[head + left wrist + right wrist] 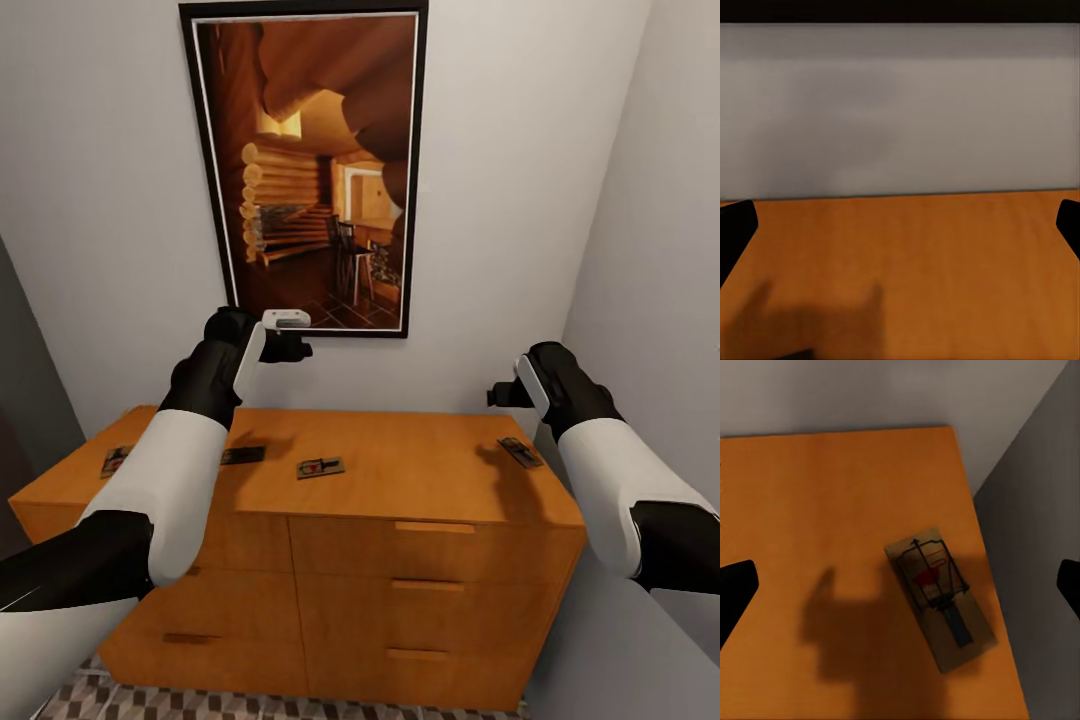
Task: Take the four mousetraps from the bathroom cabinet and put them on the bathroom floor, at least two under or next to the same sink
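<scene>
Both claws raised above the cabinet (pixel 400 470) top, ready to pick. Right claw (pixel 503 393) spread wide, one mousetrap (pixel 939 595) directly beneath it near the edge. Left claw (pixel 288 335) spread too, no mousetrap directly below it.

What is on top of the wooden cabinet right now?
Four mousetraps lie on the cabinet top: one at the left end, one partly behind the left arm, one near the middle, one at the right edge.
</scene>
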